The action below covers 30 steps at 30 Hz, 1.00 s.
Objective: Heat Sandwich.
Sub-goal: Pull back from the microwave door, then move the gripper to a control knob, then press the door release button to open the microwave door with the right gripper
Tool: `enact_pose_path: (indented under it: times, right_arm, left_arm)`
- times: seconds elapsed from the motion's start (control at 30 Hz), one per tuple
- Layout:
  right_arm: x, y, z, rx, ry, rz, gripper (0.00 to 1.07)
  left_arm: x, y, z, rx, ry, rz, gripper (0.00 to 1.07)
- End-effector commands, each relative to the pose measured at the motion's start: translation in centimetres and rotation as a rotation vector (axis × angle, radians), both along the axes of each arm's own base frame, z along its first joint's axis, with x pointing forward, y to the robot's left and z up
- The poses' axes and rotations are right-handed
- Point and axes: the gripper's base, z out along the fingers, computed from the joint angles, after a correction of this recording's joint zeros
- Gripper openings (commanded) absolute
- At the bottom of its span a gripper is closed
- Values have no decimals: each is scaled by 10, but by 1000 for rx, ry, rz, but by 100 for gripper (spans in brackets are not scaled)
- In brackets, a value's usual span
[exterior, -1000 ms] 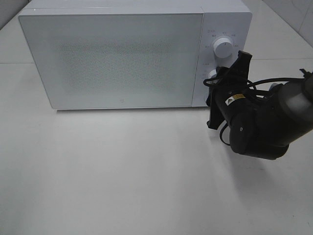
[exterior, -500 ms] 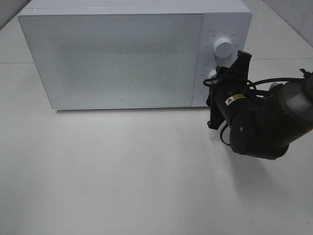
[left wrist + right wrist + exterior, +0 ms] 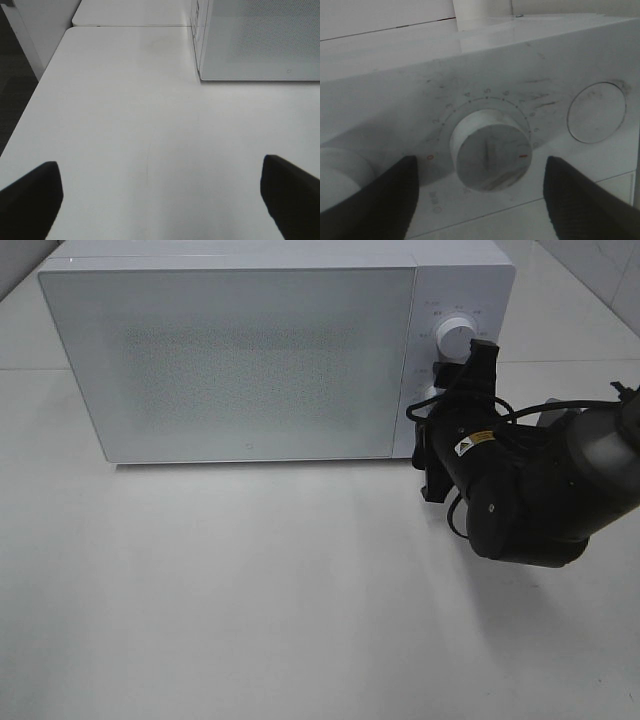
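The sandwich is not visible in any view; the microwave [image 3: 250,360] has its door [image 3: 230,355] closed, and the speckled door panel shows nothing behind it. The microwave stands at the far side of the white table [image 3: 250,590]. Its control strip is to the right of the door, with an upper dial [image 3: 457,337] and a lower dial [image 3: 490,150]. Around the lower dial runs a printed scale: an orange 0 and the numerals 2 to 6 are legible, the rest smudged. The dial face bears a short red mark [image 3: 522,156]. Beside it is a round button [image 3: 596,112] whose lettering is too faint to read. The right gripper [image 3: 480,165] is at the lower dial, its fingers [image 3: 370,195] parted to either side of the knob and clear of it. A yellow label [image 3: 478,439] on that arm is too small to read. The left gripper [image 3: 160,165] is spread wide over bare table beside the microwave, holding nothing.
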Motion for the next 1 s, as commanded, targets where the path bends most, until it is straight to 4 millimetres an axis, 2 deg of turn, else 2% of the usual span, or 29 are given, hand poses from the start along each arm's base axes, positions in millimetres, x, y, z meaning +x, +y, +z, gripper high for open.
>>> enact_pose_path:
  times: [0.03,0.33,0.57,0.8,1.0]
  right_arm:
    - [5,2,24,-41,-208,9,78]
    - [3,5,22,-68,-201,57,76]
    - [-16,-2,13,-115,-90,113,76]
    - [-33,-7,23,-211,-22,178,76]
    - [-47,-8,32,-391,103,316,75]
  left_arm:
    - [-4,-1,0,-3,-35,-1,101]
    - [-4,-1,0,-3,-35,-1,101]
    - [-4,-1,0,-3,-35,-1,101]
    - [-4,-1,0,-3,-35,-1,101]
    - [-4,-1,0,-3,-35,-1,101]
